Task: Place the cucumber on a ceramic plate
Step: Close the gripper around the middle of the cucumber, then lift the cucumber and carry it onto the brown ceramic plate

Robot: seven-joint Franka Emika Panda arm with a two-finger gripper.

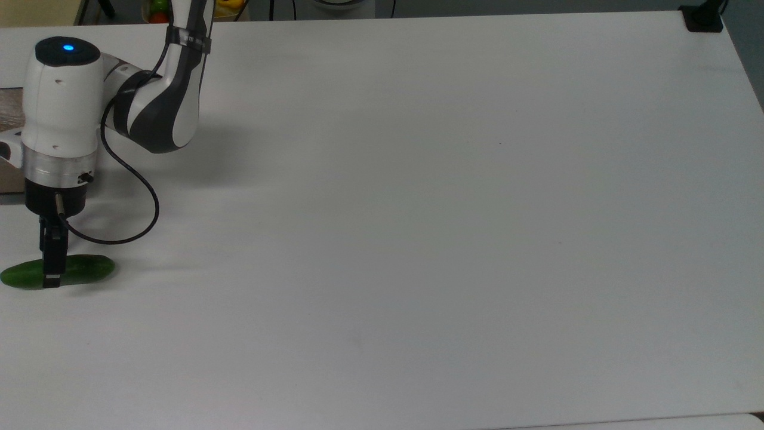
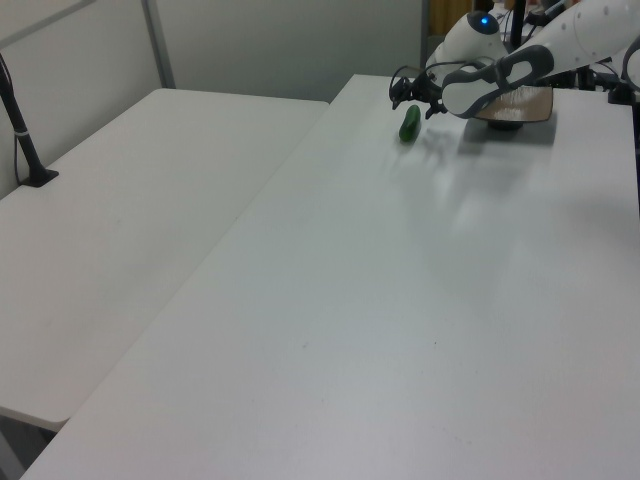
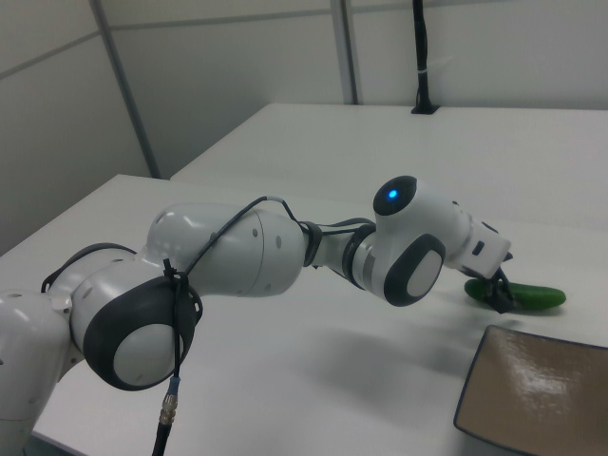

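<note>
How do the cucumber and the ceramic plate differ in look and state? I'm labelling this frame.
The cucumber is dark green, long and rounded; the ceramic plate is brown, square and dark-rimmed. The gripper is down at the cucumber; the plate sits apart, bare. Both rest on the white table.

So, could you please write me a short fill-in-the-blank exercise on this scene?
1. The cucumber lies on the white ____.
2. The gripper is down at the ____.
3. The plate has nothing on it and its colour is ____.
4. The light on the arm glows ____.

Missing words: table; cucumber; brown; blue
</note>
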